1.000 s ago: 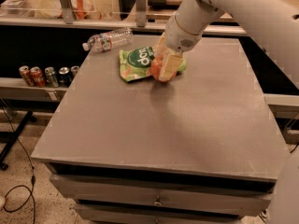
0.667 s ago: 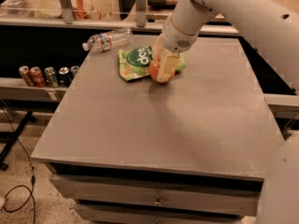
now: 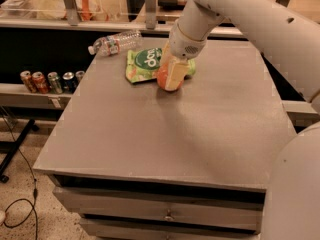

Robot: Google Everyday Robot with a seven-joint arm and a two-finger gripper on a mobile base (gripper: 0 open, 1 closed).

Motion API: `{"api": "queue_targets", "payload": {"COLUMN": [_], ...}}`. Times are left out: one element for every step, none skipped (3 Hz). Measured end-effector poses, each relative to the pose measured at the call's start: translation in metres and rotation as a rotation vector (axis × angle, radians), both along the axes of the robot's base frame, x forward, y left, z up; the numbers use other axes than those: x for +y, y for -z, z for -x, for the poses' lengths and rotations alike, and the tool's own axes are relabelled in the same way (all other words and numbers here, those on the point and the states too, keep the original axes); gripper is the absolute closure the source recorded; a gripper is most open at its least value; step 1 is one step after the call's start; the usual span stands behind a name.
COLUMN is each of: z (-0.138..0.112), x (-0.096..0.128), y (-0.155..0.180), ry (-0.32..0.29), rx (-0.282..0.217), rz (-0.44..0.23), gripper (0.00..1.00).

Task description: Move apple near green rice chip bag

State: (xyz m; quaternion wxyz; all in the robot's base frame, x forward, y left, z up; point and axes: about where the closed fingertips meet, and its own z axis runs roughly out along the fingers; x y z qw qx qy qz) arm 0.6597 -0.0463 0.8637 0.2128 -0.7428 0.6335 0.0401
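Observation:
The orange-red apple (image 3: 163,77) is at the table's far middle, touching the front right edge of the green rice chip bag (image 3: 145,62). The bag lies flat, its dark green round logo up. My gripper (image 3: 171,77) comes down from the white arm at upper right, and its cream fingers (image 3: 177,73) are opening around the apple at table height. The fingers hide the apple's right side. I cannot tell whether the apple rests on the table or hangs just above it.
A clear plastic water bottle (image 3: 116,42) lies on its side behind the bag at the far left edge. Several drink cans (image 3: 50,81) stand on a lower shelf to the left. The grey table (image 3: 165,139) extends toward me. My arm's white body fills the right side.
The gripper with the apple has shifted slightly left and toward me along the bag's edge. The bag has shifted slightly back and left, and the bottle has not moved.

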Motion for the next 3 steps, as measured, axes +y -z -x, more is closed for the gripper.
{"api": "queue_targets", "payload": {"z": [-0.0001, -0.0003, -0.0004], "x": [0.0002, -0.0003, -0.0004], "y": [0.0006, 0.0052, 0.0053], "ry": [-0.001, -0.006, -0.006], "rx": [0.002, 0.017, 0.018], "rz": [0.000, 0.000, 0.000], "gripper": [0.12, 0.00, 0.00]}}
